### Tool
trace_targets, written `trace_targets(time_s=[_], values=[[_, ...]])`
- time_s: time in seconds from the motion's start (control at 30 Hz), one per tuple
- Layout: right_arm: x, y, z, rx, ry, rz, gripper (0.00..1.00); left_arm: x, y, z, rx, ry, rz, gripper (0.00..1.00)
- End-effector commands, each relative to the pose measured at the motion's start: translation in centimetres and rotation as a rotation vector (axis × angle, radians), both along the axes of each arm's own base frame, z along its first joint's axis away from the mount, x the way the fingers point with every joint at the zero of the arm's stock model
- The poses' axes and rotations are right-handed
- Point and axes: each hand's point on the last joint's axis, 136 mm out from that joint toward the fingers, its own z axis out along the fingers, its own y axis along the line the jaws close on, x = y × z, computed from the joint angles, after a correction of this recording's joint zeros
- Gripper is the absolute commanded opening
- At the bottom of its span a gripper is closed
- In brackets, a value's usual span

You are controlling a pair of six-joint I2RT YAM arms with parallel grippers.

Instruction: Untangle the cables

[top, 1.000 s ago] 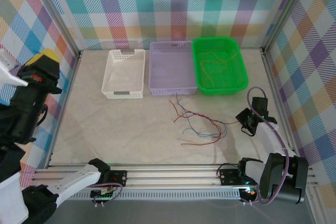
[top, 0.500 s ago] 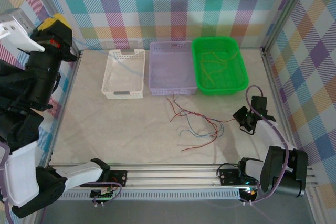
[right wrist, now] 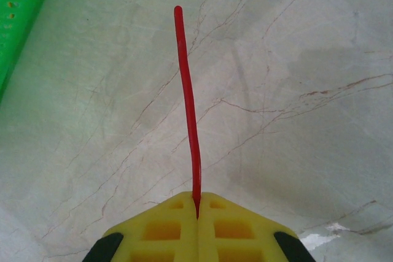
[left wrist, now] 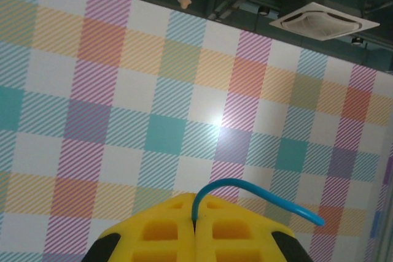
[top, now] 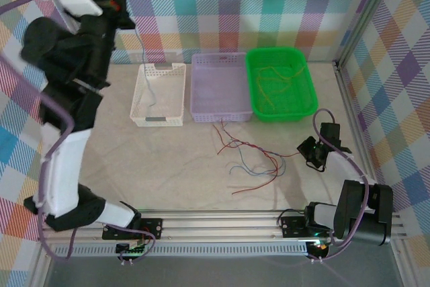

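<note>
- Three baskets, white [top: 159, 121], purple [top: 220, 113] and green [top: 282, 113], stand side by side along the far side of the table [top: 148, 166].
- Loose cables [top: 248, 156] sprawl mid-table, just before the purple basket.
- Bare table lies left of them.
- The left arm [top: 67, 92] towers over the left edge.

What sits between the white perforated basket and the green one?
A lilac perforated plastic basket stands between them, as the top external view shows.

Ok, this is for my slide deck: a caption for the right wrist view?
Right tool shut on a red cable that sticks out over the marbled table.
</note>
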Motion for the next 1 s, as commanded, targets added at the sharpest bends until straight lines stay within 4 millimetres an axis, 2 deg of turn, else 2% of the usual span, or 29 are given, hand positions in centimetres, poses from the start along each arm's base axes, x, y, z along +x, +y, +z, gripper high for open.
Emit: trace_targets(time_s=[0.0, 0.13, 0.23, 0.4, 0.6, 0.77, 0.97], values=[[0.6, 0.7, 0.3, 0.004, -0.025, 0.041, 0.00, 1.6, 0.6, 1.8, -0.037, -0.083, 0.037, 0.00], [0.6, 1.1, 0.3, -0.006, -0.025, 0.059, 0.00, 5.2, 1.7, 0.6, -0.118, -0.049, 0.029, 0.00], [0.6, 1.6, 0.5, -0.011, -0.024, 0.079, 0.00, 7.0, 3.1, -0.1, -0.170, -0.035, 0.028, 0.00], [0.8, 2.2, 0.6, -0.031, -0.024, 0.111, 0.00, 8.6, 5.1, -0.2, -0.215, -0.047, 0.028, 0.00], [0.8, 2.7, 0.0, -0.047, 0.005, 0.138, 0.00, 11.1, 7.1, -1.5, -0.279, -0.023, 0.026, 0.00], [0.9, 2.6, 0.3, -0.061, -0.002, 0.138, 0.00, 12.0, 7.3, -1.3, -0.309, -0.024, 0.013, 0.00], [1.1, 2.9, -0.1, -0.058, 0.010, 0.152, 0.00, 14.0, 8.5, -2.8, -0.326, 0.008, 0.040, 0.00]])
